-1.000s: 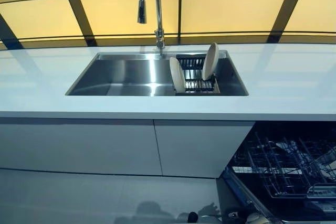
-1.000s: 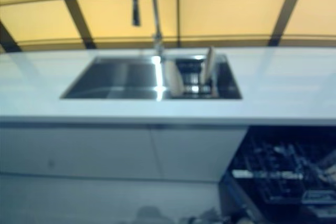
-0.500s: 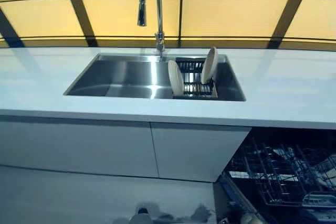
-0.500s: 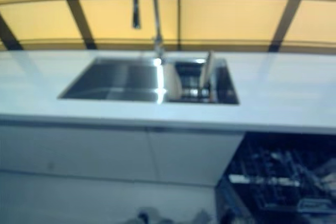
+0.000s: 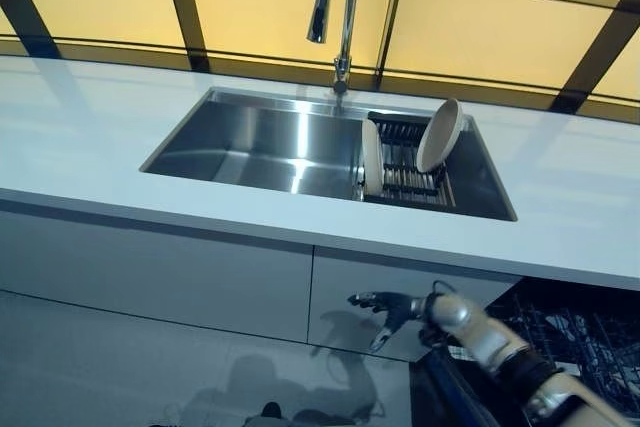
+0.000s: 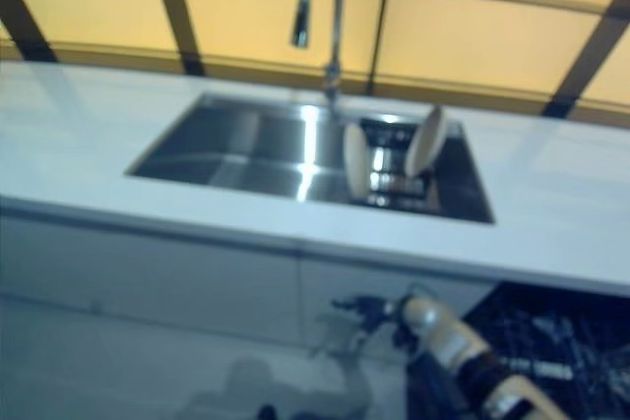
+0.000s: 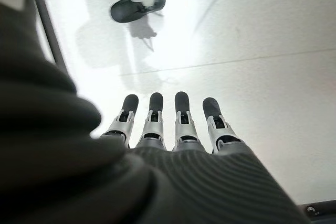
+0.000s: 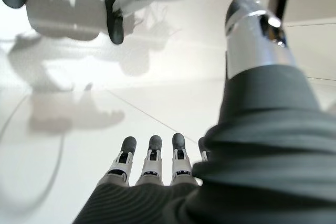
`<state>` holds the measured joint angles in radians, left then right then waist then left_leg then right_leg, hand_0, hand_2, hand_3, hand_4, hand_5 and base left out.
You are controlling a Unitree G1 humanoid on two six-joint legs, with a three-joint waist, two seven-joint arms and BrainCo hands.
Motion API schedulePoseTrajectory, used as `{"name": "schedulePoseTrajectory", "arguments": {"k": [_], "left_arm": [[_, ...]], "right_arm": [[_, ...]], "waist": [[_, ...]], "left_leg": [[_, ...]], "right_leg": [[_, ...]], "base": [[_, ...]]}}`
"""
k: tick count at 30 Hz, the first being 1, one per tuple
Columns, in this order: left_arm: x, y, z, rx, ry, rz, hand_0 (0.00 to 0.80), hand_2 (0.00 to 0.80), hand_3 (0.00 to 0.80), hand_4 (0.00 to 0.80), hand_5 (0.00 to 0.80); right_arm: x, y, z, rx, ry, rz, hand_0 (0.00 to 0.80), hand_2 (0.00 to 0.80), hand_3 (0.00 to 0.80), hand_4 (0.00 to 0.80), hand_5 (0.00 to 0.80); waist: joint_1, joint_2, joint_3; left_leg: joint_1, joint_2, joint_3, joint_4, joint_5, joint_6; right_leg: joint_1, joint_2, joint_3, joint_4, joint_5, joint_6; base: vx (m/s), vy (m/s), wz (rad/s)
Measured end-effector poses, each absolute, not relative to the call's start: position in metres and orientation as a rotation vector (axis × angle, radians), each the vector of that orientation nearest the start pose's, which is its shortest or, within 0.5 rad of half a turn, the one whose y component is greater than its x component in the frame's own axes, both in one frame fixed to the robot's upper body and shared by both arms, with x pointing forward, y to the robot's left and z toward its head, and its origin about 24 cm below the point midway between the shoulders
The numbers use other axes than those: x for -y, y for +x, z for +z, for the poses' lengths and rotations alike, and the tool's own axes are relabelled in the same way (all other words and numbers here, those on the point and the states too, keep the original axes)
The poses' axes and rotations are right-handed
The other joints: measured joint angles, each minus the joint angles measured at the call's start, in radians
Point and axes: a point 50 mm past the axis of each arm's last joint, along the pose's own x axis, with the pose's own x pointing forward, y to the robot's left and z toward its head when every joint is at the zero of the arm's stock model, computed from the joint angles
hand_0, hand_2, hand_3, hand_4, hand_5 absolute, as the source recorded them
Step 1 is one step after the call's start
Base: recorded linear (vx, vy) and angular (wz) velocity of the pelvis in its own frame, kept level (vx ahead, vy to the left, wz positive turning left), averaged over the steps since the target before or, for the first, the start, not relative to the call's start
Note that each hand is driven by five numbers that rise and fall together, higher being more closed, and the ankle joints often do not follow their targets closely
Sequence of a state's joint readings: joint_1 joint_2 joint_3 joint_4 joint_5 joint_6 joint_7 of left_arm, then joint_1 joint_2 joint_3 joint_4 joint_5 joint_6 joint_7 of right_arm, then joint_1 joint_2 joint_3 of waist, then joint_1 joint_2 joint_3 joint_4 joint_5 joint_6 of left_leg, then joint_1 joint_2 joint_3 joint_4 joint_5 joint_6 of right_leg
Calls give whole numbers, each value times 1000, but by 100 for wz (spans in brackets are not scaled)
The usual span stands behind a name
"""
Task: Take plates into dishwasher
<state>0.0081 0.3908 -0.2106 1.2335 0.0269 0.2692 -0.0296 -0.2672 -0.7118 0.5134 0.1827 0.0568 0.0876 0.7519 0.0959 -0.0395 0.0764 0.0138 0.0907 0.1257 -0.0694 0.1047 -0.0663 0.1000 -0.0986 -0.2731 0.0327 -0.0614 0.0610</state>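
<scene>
standing on edge in the dark rack (image 5: 405,162) at the right end of the sink (image 5: 250,142), the two plates have not been moved, so by my reading the task has barely begun. one plate (image 5: 372,156) sits at the rack's left side, the other plate (image 5: 440,135) leans at its back right corner. both are well apart from either hand.

the right hand (image 5: 390,307) reaches out below the tabletop (image 5: 120,137), in front of the white cabinet doors (image 5: 200,277), fingers spread and relaxed, holding nothing. the left hand (image 7: 168,124) shows only in its own wrist view, fingers straight over the pale floor (image 7: 252,35), also empty.

left to do, as i judge it: lift a hand above the tabletop edge, grasp each plate, and carry it down to the dishwasher (image 5: 585,342), whose open wire basket shows at the lower right under the tabletop.

the tap (image 5: 335,7) arches over the sink just behind the rack and could crowd a reach from above. the tabletop's front edge lies between the hand and the plates.
</scene>
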Motion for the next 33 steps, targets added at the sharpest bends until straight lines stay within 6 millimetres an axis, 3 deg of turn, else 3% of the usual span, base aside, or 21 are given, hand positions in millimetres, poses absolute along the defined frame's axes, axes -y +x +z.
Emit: {"name": "schedulePoseTrajectory", "arguments": {"k": [8,13,16,18,20,24,27,29,31,32,33], "left_arm": [[-301,61,-146,-1488,449,116,0,0,0,0,0],[-302,57,-147,-1481,452,91,0,0,0,0,0],[-302,54,-147,-1483,473,68,0,0,0,0,0],[-301,59,-147,-1465,477,62,0,0,0,0,0],[-301,60,-147,-1470,485,45,0,0,0,0,0],[-299,66,-147,-1480,499,16,0,0,0,0,0],[-296,81,-145,-1474,512,-13,0,0,0,0,0],[-293,97,-143,-1450,528,-43,0,0,0,0,0],[-285,110,-142,-1428,557,-103,0,0,0,0,0],[-280,117,-142,-1413,563,-127,0,0,0,0,0],[-278,120,-142,-1400,575,-144,0,0,0,0,0]], "right_arm": [[205,271,101,-261,-343,1080,0,0,0,0,0],[220,293,167,93,31,958,0,0,0,0,0],[238,311,221,357,235,742,0,0,0,0,0],[260,321,258,501,313,505,0,0,0,0,0],[288,330,285,551,351,234,0,0,0,0,0],[333,326,331,655,406,-199,0,0,0,0,0],[346,330,353,634,420,-418,0,0,0,0,0],[355,331,358,598,410,-534,0,0,0,0,0],[361,331,362,549,333,-620,0,0,0,0,0],[365,330,361,521,277,-660,0,0,0,0,0],[367,331,356,488,233,-686,0,0,0,0,0]], "waist": [[-38,-12,19],[-54,-7,23],[-52,-1,28],[-49,4,31],[-41,7,32],[-25,18,31],[-22,32,30],[-24,38,29],[-36,38,28],[-37,53,25],[-46,60,22]], "left_leg": [[12,5,23,-15,-3,-6],[15,3,23,-15,-5,-8],[30,1,19,-15,-6,-10],[38,0,17,-15,-6,-10],[45,-2,17,-14,-6,-10],[46,-5,17,-7,-6,-9],[21,-9,9,53,-32,-5],[10,-17,6,82,-51,6],[12,-65,7,104,-92,62],[13,-74,-8,98,-87,65],[17,-76,-20,95,-83,73]], "right_leg": [[32,14,22,-77,36,-2],[51,17,21,-109,48,-2],[72,17,21,-117,49,-2],[74,17,21,-117,49,-2],[79,15,22,-117,49,-1],[81,12,23,-115,50,0],[83,3,20,-98,45,4],[80,-11,9,-55,20,13],[29,-67,-17,99,-41,40],[-28,-94,-6,238,-60,65],[-67,-104,-1,325,-59,65]], "base": [[-1,-2,-9],[28,0,0],[54,18,4],[44,65,4],[19,102,1],[-13,140,-1],[19,189,3],[71,243,21],[135,268,33],[153,147,38],[113,35,32]]}}
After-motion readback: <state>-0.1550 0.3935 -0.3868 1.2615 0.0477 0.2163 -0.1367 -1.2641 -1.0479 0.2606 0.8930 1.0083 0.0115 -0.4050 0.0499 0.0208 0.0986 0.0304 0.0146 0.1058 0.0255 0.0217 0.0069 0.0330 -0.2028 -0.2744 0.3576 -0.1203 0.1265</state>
